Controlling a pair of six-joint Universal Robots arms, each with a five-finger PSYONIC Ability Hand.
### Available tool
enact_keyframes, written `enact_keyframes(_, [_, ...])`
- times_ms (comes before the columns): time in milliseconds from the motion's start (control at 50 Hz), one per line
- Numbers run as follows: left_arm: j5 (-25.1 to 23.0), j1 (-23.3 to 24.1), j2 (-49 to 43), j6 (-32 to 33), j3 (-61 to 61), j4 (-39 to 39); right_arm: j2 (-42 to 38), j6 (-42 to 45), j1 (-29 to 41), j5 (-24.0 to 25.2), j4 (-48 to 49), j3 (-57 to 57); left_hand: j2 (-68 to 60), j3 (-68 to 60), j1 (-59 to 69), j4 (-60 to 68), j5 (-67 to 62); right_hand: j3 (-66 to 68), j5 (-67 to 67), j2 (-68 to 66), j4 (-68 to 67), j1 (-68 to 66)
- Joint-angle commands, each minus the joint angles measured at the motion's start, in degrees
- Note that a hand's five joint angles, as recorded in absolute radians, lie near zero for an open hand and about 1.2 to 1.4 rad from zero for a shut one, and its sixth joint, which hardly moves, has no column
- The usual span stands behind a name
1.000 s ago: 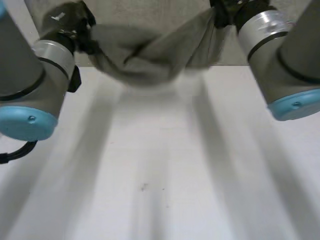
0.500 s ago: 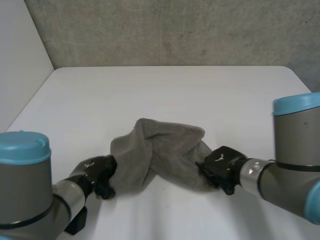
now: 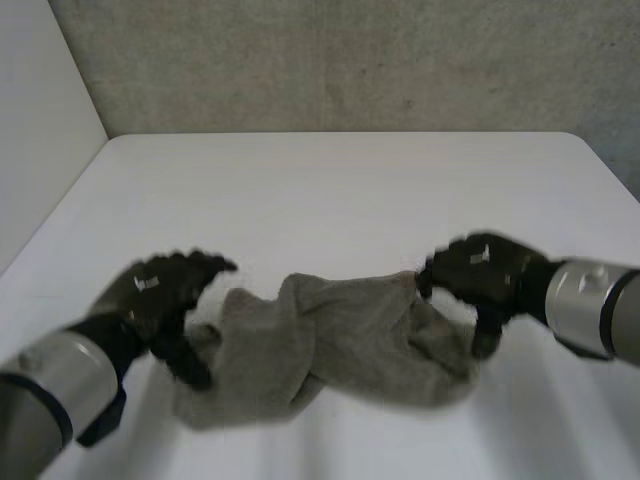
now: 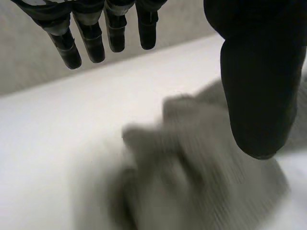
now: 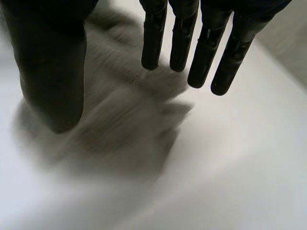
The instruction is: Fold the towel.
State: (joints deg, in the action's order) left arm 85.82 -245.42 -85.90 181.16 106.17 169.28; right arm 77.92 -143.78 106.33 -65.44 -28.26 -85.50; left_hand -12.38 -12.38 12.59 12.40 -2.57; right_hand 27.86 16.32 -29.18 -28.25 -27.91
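Observation:
A grey towel (image 3: 330, 342) lies crumpled in a heap on the white table (image 3: 340, 190), near its front. My left hand (image 3: 155, 292) hovers at the heap's left end, and my right hand (image 3: 485, 272) at its right end. In the left wrist view the fingers (image 4: 91, 38) are straight and spread away from the thumb (image 4: 256, 91), with the towel (image 4: 192, 163) lying below and nothing gripped. In the right wrist view the fingers (image 5: 192, 48) hang straight, the thumb (image 5: 53, 72) stands apart, and the towel (image 5: 115, 120) lies loose beneath the palm.
A concrete wall (image 3: 350, 60) runs behind the table's far edge. A pale wall (image 3: 40, 120) stands to the left. Bare tabletop stretches beyond the towel toward the far edge.
A second ago the towel hung between both hands, high and near the camera. It was then set on the table, still gripped. Now both hands have opened and drawn off its ends.

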Motion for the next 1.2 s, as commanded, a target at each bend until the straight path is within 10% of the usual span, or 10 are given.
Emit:
enact_keyframes(20, [0.1,-2.3,-3.1,-0.4,-10.1,0.2,-2.0,-14.0,0.1,0.1,5.3,7.0,-3.7,-3.7,3.5,3.7,-3.5,-1.8,-0.3,3.1,2.2,1.8])
enact_keyframes(520, [0.1,1.9,-40.4,-0.4,-32.2,-4.2,-26.5,-25.2,6.3,-2.9,3.2,22.6,-11.1,-11.1,10.9,11.1,-10.9,-17.9,-16.3,19.2,18.3,17.9])
enact_keyframes(620, [0.1,2.5,-41.8,0.4,-34.9,-10.6,-27.5,-24.2,7.5,-4.3,2.3,24.2,-14.5,-14.5,14.3,14.5,-14.3,6.1,7.7,-4.8,-5.7,-6.1])
enact_keyframes(700, [0.1,2.8,-42.3,2.0,-38.1,-12.6,-28.7,-21.7,8.6,-6.4,-0.1,30.0,-30.8,-30.8,30.6,30.8,-30.6,52.0,53.5,-50.7,-51.6,-51.9])
enact_keyframes(780, [-0.3,3.6,-43.9,2.5,-44.9,-12.7,-30.0,-19.9,9.4,-8.2,-1.8,36.7,-67.6,-67.6,67.3,67.5,-67.4,52.1,53.7,-50.8,-51.7,-52.1])
enact_keyframes(980, [5.4,4.4,-42.9,0.3,-69.7,-10.1,-28.3,-19.7,9.2,-13.2,9.9,65.2,-67.6,-67.6,67.4,67.6,-67.4,52.1,53.7,-50.8,-51.7,-52.1])
enact_keyframes(1060, [14.8,3.5,-36.4,-7.0,-72.5,0.9,-23.5,-20.9,8.8,-14.1,17.8,62.7,-67.6,-67.6,67.4,67.6,-67.4,52.1,53.7,-50.8,-51.7,-52.1])
enact_keyframes(1200, [14.5,2.2,-30.6,-12.3,-60.7,8.6,-18.5,-18.6,7.5,-11.4,23.2,47.0,-67.6,-67.6,67.4,67.6,-67.4,52.1,53.7,-50.8,-51.7,-52.1])
